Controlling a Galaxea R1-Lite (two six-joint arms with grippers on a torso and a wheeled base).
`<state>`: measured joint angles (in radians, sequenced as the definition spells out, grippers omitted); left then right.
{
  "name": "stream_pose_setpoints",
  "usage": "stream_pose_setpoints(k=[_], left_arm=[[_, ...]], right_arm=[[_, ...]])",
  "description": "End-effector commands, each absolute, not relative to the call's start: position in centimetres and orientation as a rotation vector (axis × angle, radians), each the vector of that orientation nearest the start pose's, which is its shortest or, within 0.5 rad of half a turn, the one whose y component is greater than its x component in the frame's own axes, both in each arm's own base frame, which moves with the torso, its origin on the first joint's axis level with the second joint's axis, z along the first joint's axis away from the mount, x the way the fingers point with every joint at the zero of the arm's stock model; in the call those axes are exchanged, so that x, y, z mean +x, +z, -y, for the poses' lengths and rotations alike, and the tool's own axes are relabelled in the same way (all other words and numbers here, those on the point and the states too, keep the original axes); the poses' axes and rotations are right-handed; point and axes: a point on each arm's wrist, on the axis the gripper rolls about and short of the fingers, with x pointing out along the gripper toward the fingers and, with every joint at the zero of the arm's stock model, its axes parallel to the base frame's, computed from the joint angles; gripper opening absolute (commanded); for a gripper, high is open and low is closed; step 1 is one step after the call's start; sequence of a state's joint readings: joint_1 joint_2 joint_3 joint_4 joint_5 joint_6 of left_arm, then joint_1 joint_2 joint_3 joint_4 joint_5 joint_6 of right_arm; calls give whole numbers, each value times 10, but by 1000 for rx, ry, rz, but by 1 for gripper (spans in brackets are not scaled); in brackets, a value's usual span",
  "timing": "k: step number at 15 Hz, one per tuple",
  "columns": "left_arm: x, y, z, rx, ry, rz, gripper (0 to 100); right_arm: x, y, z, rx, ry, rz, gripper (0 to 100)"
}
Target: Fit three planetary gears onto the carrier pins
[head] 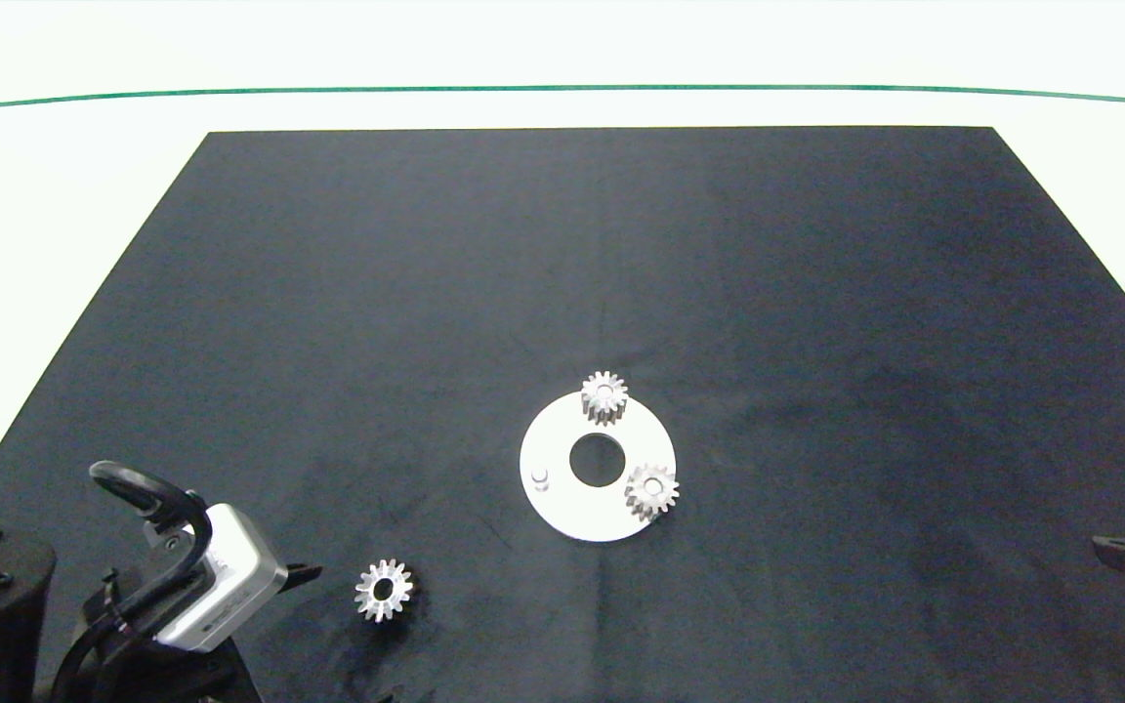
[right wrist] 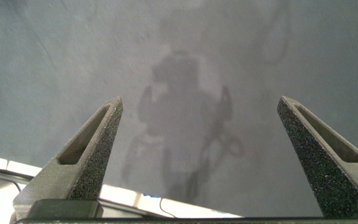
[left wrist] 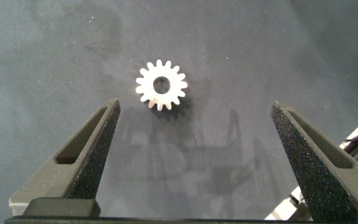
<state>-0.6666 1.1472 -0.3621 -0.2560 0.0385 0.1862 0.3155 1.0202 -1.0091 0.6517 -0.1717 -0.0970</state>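
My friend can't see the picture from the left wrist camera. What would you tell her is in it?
One small silver gear with pointed teeth and a round hole lies flat on a dark mat. The left gripper has its jaws wide open, and the gear sits just beyond them, not touched.

Left end effector (left wrist: 194, 109) spread, right end effector (right wrist: 197, 106) spread

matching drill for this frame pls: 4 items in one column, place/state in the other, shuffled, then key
Items
1. loose gear
2. bare pin
3. left gripper
4. right gripper

Places/states
A. open over bare black mat, nothing between the fingers
B. standing on the white disc with no gear on it
C. lying flat on the mat, off the disc, on the left arm's side
D. open, hovering just short of a gear

Pairs: 1-C, 2-B, 3-D, 4-A
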Motion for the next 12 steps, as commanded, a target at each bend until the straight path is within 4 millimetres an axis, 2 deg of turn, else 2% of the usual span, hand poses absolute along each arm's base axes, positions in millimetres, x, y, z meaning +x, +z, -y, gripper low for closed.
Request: stream_pose_setpoints(k=[1, 4, 7, 12], left_arm=[[121, 145, 92, 386, -613, -479, 100], [127, 139, 95, 403, -540, -472, 100], [123, 130, 92, 409, -538, -488, 100], [124, 128, 92, 406, -533, -499, 100]], right_arm=[[83, 269, -23, -246, 162, -605, 100], [83, 267, -22, -246, 165, -611, 100], [83, 267, -23, -246, 165, -612, 100], [83, 263, -23, -247, 171, -625, 100]])
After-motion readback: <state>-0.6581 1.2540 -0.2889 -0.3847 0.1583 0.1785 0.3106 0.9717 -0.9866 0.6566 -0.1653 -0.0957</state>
